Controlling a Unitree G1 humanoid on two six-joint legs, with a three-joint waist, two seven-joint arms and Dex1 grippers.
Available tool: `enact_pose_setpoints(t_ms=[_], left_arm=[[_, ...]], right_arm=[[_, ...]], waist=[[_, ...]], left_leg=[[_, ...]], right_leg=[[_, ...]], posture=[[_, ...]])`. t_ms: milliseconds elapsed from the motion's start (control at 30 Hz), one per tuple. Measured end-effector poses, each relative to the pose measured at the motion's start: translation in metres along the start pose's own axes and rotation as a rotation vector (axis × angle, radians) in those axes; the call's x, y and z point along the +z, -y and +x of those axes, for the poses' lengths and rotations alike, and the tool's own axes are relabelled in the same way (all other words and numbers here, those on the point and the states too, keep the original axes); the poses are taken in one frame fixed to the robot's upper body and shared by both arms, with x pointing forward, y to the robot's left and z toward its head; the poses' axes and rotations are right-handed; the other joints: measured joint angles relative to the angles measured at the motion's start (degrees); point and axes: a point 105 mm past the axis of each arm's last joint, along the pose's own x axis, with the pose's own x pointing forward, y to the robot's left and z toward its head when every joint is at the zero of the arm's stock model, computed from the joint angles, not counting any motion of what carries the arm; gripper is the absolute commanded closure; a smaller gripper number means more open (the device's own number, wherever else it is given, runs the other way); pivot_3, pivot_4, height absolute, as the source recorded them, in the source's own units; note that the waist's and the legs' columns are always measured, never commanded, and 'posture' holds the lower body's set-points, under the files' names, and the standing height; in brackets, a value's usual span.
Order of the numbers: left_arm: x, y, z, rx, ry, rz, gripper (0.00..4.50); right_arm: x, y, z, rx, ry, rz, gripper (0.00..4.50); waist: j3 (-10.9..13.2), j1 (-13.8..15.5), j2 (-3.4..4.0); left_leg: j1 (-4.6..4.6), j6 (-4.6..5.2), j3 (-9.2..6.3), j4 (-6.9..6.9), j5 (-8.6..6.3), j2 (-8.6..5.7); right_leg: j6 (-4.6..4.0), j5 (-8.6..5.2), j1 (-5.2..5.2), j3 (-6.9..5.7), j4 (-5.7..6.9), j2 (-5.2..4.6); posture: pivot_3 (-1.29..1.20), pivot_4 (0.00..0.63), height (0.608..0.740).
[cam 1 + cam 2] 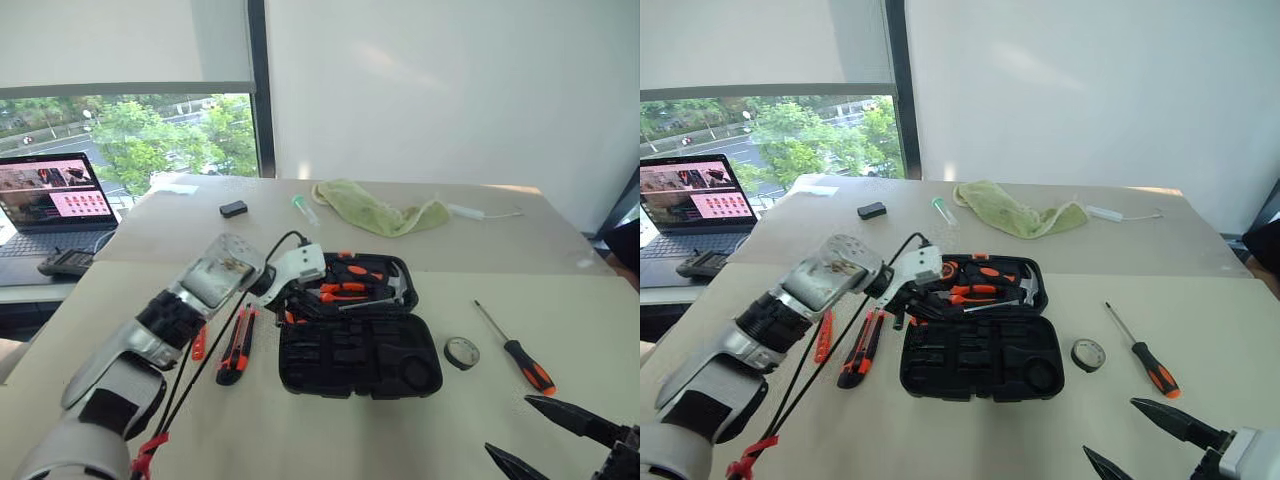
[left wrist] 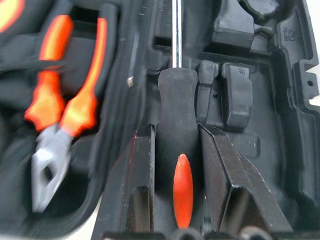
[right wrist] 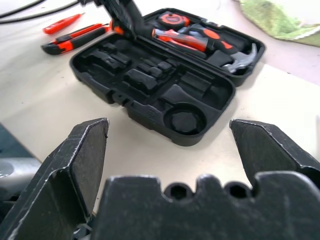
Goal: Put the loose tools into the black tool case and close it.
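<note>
Now the left hand (image 2: 176, 150) grips a screwdriver (image 2: 175, 105) over the open case (image 1: 360, 355), shaft along the slots, while the right hand (image 1: 545, 435) hangs open nearby.

Left hand (image 1: 902, 300) over open tool case (image 1: 980, 362); screwdriver (image 1: 1143, 356) right.

Bright window daylight, blurred wrist close-ups.
</note>
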Motion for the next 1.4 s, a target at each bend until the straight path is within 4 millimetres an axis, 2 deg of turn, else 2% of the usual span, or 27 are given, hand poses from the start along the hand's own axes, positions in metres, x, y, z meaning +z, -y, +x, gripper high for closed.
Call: enact_pose_setpoints(t_ms=[167,367,433,500,533,600,633,700,800,900,967,1000,1067,1267,1400], left_arm=[[-0.018,-0.01,0.014,0.005,-0.071,0.051,3.68],[-0.011,-0.014,0.024,0.001,-0.083,0.113,3.68],[-0.01,-0.015,0.025,0.002,-0.076,0.11,2.68],[-0.007,-0.015,0.023,-0.003,-0.047,0.113,2.28],[-0.004,-0.015,0.02,-0.004,-0.024,0.113,1.79],[0.01,-0.012,0.008,-0.009,0.085,0.121,1.12],[0.014,-0.011,0.004,-0.012,0.12,0.127,1.12],[0.028,-0.006,-0.014,-0.024,0.219,0.114,1.45],[0.033,0.002,-0.029,-0.034,0.348,0.002,2.48],[0.029,0.005,-0.02,0.007,0.435,-0.088,3.5],[0.022,0.007,-0.002,0.06,0.488,-0.162,4.3],[0.017,0.01,0.01,0.079,0.505,-0.202,4.44],[0.009,0.009,0.028,0.147,0.522,-0.265,4.44],[0.002,0.008,0.056,0.302,0.491,-0.27,4.44],[0.003,0.007,0.064,0.349,0.462,-0.268,4.44]], right_arm=[[0.001,-0.002,-0.003,-0.024,-0.004,-0.008,0.0],[0.004,-0.001,-0.003,-0.035,-0.001,-0.027,0.0],[0.005,-0.002,-0.003,-0.033,0.001,-0.029,0.0],[0.006,-0.002,-0.003,-0.035,0.005,-0.031,0.0],[0.006,-0.002,-0.002,-0.031,0.005,-0.032,0.0],[0.006,-0.003,-0.002,-0.028,0.01,-0.028,0.0],[0.006,-0.003,-0.001,-0.03,0.012,-0.026,0.0],[0.007,-0.003,-0.001,-0.033,0.019,-0.026,0.0],[0.008,-0.003,0.001,-0.028,0.021,-0.033,0.0],[0.01,-0.001,0.003,-0.032,0.033,-0.048,0.0],[0.012,0.0,0.006,-0.038,0.045,-0.062,0.0],[0.013,0.0,0.006,-0.04,0.047,-0.068,0.0],[0.013,0.0,0.006,-0.046,0.046,-0.07,0.0],[0.012,0.0,0.008,-0.046,0.045,-0.059,0.0],[0.013,0.001,0.01,-0.041,0.04,-0.066,0.0]], waist=[[0.0,0.15,-0.01],[-0.01,1.31,0.02],[-0.01,1.54,0.01],[-0.01,1.57,0.01],[0.0,1.54,0.01],[0.0,1.42,0.02],[0.0,1.38,0.02],[-0.01,1.29,0.04],[-0.08,1.17,0.16],[-0.1,1.39,0.19],[-0.11,1.69,0.21],[-0.1,1.76,0.2],[-0.08,1.72,0.15],[-0.15,1.63,0.28],[-0.27,1.7,0.37]], left_leg=[[-0.07,0.04,0.0,0.01,-0.03,-0.03],[-0.17,0.25,-0.04,0.42,-0.15,-0.01],[-0.17,0.29,-0.05,0.52,-0.17,-0.01],[-0.23,0.32,-0.05,0.57,-0.16,-0.01],[-0.25,0.32,-0.05,0.58,-0.16,-0.01],[-0.28,0.32,-0.05,0.56,-0.16,0.02],[-0.29,0.33,-0.05,0.54,-0.17,0.04],[-0.29,0.33,-0.05,0.51,-0.17,0.07],[-0.26,0.33,-0.06,0.52,-0.18,0.06],[-0.2,0.36,-0.08,0.54,-0.19,0.02],[-0.19,0.41,-0.12,0.56,-0.22,-0.03],[-0.22,0.41,-0.12,0.59,-0.22,-0.04],[-0.24,0.41,-0.13,0.61,-0.21,-0.04],[-0.14,0.4,-0.12,0.56,-0.21,-0.04],[-0.05,0.41,-0.12,0.58,-0.2,-0.04]], right_leg=[[0.0,0.0,-0.03,-0.02,-0.03,-0.06],[0.06,0.0,0.05,-0.07,-0.02,-0.16],[0.06,-0.01,0.1,-0.06,-0.03,-0.19],[0.05,-0.01,0.07,-0.05,-0.03,-0.22],[0.05,0.0,0.04,-0.04,-0.03,-0.23],[0.08,0.03,-0.03,-0.01,-0.02,-0.25],[0.11,0.03,-0.04,-0.01,-0.01,-0.27],[0.16,0.02,-0.06,-0.02,0.01,-0.26],[0.2,-0.02,-0.03,-0.02,0.05,-0.26],[0.23,-0.01,0.1,-0.03,0.0,-0.28],[0.28,0.02,0.15,-0.05,-0.02,-0.4],[0.33,0.06,0.15,-0.04,-0.03,-0.41],[0.32,0.09,0.14,-0.03,-0.05,-0.39],[0.29,0.1,0.21,-0.01,-0.06,-0.41],[0.16,0.08,0.3,0.01,-0.06,-0.45]], posture=[[0.0,0.15,0.74],[0.0,0.15,0.74],[0.0,0.15,0.74],[0.0,0.15,0.74],[0.0,0.15,0.74],[0.0,0.15,0.74],[0.0,0.15,0.74],[0.0,0.15,0.74],[0.0,0.15,0.74],[0.0,0.15,0.74],[0.0,0.15,0.74],[0.0,0.15,0.74],[0.0,0.15,0.74],[0.0,0.15,0.74],[0.0,0.15,0.74]])
